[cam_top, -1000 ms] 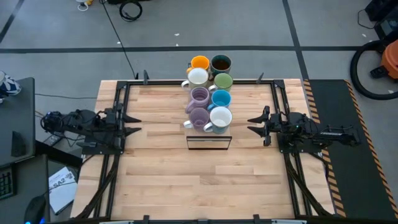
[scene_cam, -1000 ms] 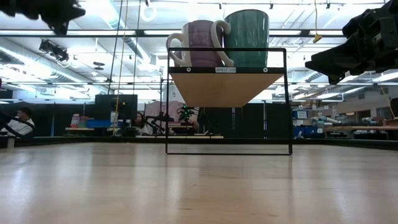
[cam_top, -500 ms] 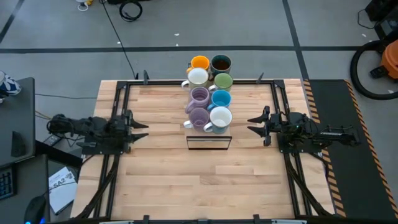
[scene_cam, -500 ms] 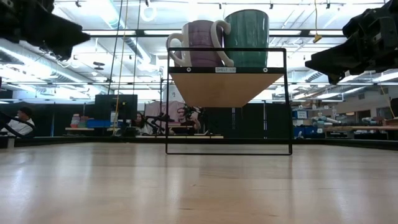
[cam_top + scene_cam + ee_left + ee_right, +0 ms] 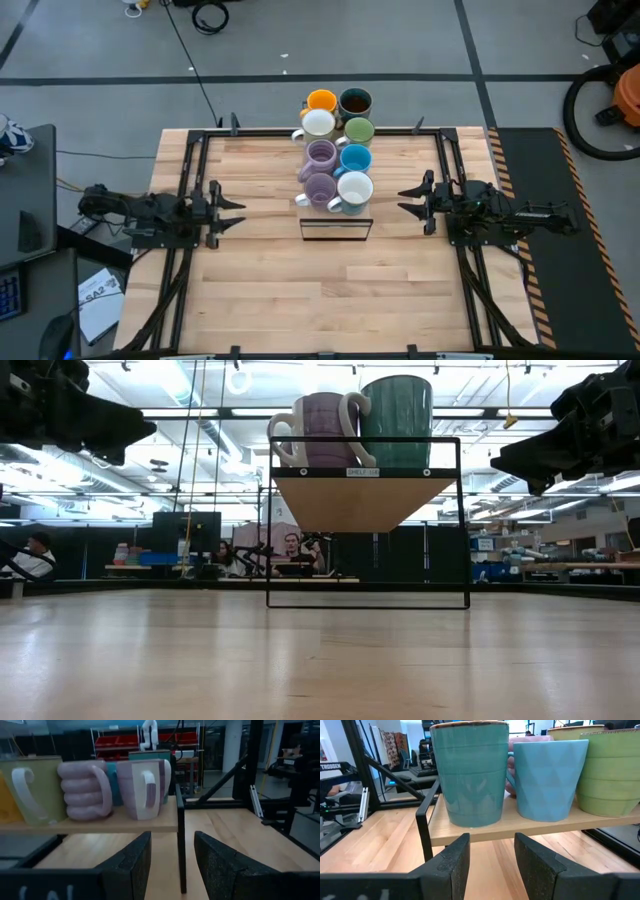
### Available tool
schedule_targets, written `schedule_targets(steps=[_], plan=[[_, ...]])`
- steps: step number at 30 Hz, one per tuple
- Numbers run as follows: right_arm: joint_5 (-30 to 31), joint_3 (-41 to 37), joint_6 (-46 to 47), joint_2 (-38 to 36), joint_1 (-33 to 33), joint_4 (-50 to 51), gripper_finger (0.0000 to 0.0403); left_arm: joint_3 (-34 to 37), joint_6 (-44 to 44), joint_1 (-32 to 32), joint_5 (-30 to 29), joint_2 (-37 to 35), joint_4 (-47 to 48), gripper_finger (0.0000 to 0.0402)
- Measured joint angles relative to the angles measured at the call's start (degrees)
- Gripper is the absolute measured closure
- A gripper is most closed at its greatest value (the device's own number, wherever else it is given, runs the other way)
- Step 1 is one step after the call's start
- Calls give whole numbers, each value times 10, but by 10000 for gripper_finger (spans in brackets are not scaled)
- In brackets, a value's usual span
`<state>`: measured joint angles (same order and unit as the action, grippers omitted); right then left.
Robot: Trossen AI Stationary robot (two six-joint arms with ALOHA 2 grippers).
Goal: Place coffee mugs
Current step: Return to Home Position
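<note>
Coffee mugs: eight, all on raised shelf (image 5: 362, 495) at table's (image 5: 300, 290) far middle, two rows of four.

Row nearer left arm, rear to front:
- orange mug (image 5: 321, 100)
- pale yellow-green mug (image 5: 318, 123)
- lilac mug (image 5: 321, 154)
- second lilac mug (image 5: 319, 187)

Row nearer right arm, rear to front:
- dark teal mug (image 5: 355, 101)
- green mug (image 5: 359, 130)
- bright blue mug (image 5: 356, 158)
- ribbed teal mug (image 5: 354, 188)

Rear pair's footing hard to check from above; probably same board.

Left gripper (image 5: 238, 211), right gripper (image 5: 402, 201): flanking shelf, well apart from it, fingers parted, empty.

Placing judged done; only arm parking left.

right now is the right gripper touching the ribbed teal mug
Apart: the high view shows bare table between the right gripper and the large ribbed teal ceramic mug.
</note>
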<state>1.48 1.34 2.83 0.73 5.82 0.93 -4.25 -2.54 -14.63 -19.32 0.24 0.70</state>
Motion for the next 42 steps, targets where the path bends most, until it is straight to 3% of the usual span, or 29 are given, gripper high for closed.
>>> schedule_targets(steps=[10,17,25,42], plan=[[0,0,0,0,0,0,242,38,-30,28,1,0,-60,244],[0,0,0,0,0,0,242,38,-26,63,52,1,-54,244],[0,0,0,0,0,0,242,38,-26,101,57,1,-50,244],[0,0,0,0,0,0,242,38,-26,103,57,1,-45,244]])
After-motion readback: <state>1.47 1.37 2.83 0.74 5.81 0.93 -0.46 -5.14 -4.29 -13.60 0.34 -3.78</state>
